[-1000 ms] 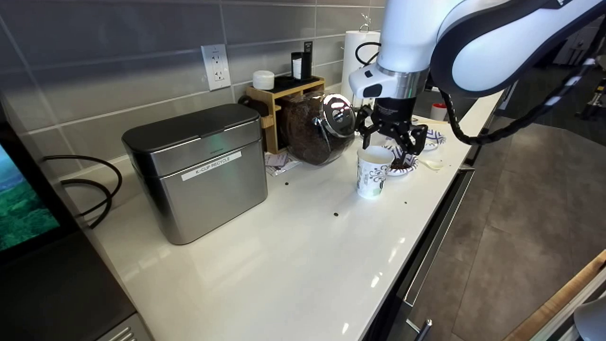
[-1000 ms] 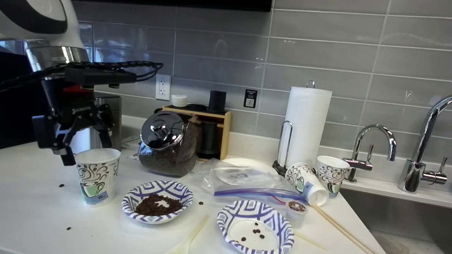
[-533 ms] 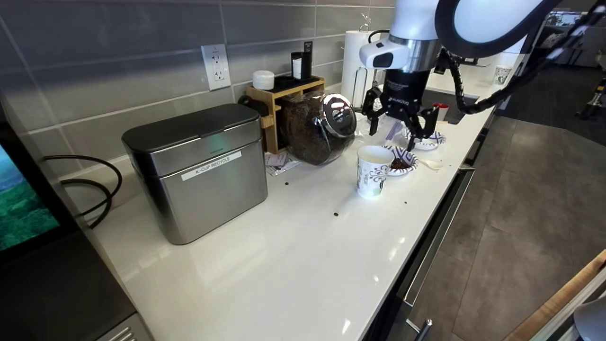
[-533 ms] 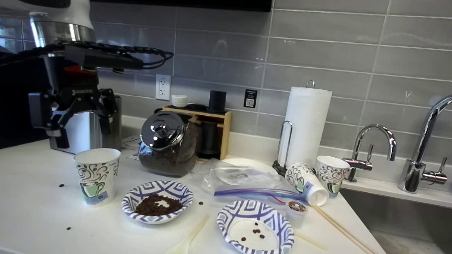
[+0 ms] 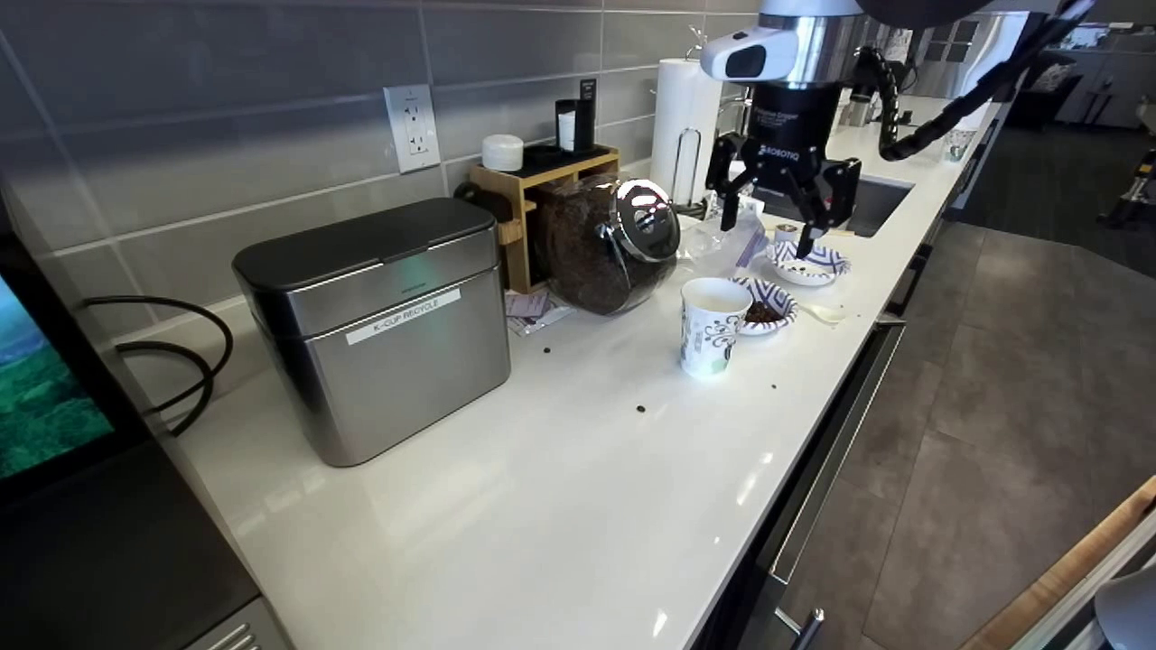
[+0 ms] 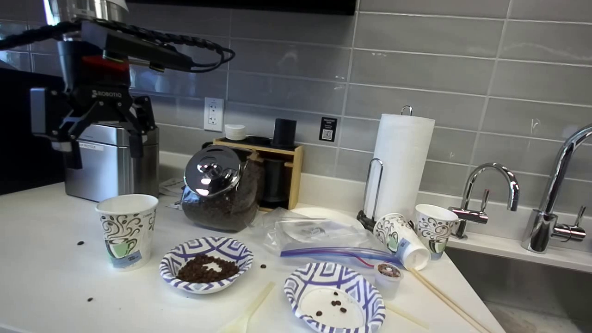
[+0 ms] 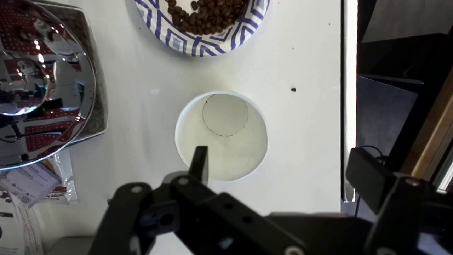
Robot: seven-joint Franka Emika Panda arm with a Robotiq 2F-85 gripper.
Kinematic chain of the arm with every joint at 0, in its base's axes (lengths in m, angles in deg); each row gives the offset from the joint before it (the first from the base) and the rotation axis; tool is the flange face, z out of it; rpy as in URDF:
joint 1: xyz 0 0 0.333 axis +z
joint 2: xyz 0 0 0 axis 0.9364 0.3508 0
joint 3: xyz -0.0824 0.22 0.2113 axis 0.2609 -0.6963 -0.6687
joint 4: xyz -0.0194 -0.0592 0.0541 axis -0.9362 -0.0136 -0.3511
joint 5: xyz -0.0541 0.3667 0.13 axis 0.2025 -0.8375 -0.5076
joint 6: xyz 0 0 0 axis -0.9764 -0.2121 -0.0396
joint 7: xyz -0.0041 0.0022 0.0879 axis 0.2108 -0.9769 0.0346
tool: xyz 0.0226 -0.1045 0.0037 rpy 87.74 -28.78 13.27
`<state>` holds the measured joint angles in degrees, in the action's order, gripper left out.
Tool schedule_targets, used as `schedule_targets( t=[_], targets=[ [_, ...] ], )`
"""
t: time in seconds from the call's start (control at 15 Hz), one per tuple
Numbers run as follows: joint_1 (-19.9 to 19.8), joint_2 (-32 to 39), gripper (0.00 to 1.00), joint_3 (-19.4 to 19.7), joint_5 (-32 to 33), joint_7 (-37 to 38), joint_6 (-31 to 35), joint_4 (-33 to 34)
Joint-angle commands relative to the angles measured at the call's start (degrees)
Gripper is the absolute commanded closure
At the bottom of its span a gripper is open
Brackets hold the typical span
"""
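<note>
My claw [image 6: 105, 155] hangs above the counter [image 6: 37, 277], fingers spread wide and nothing between them, a paper cup [image 6: 127, 236] standing upright below at the left in an exterior view. The cup is the nearest thing to me, touched by neither finger. Near it to the right, with a gap between, sits a patterned bowl [image 6: 226, 247] of coffee beans [image 6: 199, 273]; farther back stand a clear jar [image 6: 222, 210] with a chrome lid [image 6: 212, 171] and a steel bin [image 6: 108, 173]. A stray bean [image 6: 90, 299] lies on the near side.

The wrist view looks down into the cup: pale walls, a round bottom, dark specks [image 7: 222, 135] along its seam. One finger crosses the rim there, but depth reads poorly from above, and I cannot say how much room lies between fingertip and cup.

I judge it very light, thin paper that would buckle under a hard squeeze and topple at a sideways knock. The printed outside looks smooth, and the wall narrows toward the foot, so some slip is to be expected. The rolled rim should be the stiffest part. The best hold, to my mind, is on two opposite sides of the wall, a little below that rim, pressed lightly and evenly.
</note>
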<state>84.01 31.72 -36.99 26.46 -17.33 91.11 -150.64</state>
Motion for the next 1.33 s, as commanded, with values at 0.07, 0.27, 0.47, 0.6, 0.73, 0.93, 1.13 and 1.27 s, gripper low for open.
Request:
schedule_targets(
  t=[0.07,0.27,0.47,0.6,0.73,0.93,1.13,1.27],
  targets=[
    [0.00,-0.08,0.00,-0.07,-1.00,6.14,-3.62,1.61],
    [0.11,0.07,0.00,-0.20,-1.26,10.38,-5.62,2.17],
    [0.14,-0.03,0.00,-0.15,-1.33,13.70,-7.30,2.56],
    [0.29,-0.16,0.00,0.02,-1.76,15.05,-6.81,2.40],
    [0.40,-0.22,0.00,0.11,-2.23,15.99,-6.57,2.32],
    [0.49,-0.42,0.00,0.11,-2.55,17.01,-6.09,2.14],
    [0.28,-0.06,0.00,0.23,-1.32,16.19,-5.13,2.00],
    [0.29,-0.06,0.00,0.23,-1.38,16.35,-5.13,2.05]
  ],
)
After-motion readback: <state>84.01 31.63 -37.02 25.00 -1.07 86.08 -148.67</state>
